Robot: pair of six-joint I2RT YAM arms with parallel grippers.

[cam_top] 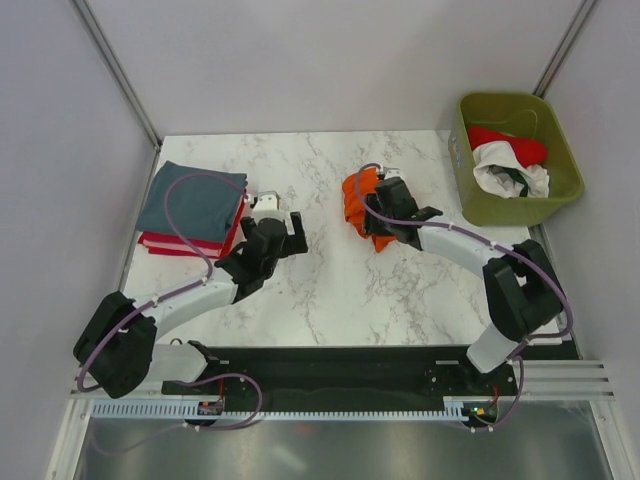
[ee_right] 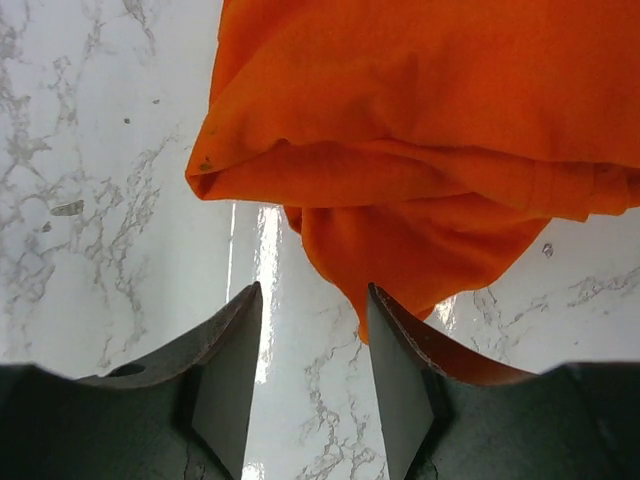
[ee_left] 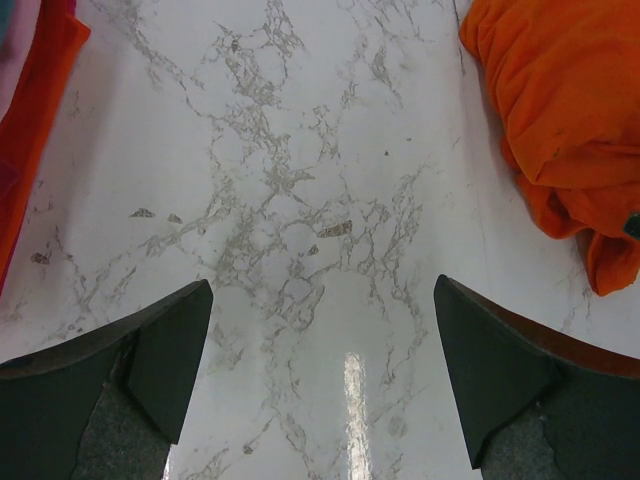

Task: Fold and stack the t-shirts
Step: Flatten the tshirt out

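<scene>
Right tool (ee_right: 313, 292) beside orange tee (ee_right: 430, 120), near-to-far

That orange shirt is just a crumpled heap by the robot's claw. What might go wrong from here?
1. The orange t-shirt lies bunched, so the right gripper, open just short of it, may pinch several layers and lift a tangle.
2. The left arm's purple cable loops over the folded grey-blue t-shirt; a swing could drag it askew.
</scene>
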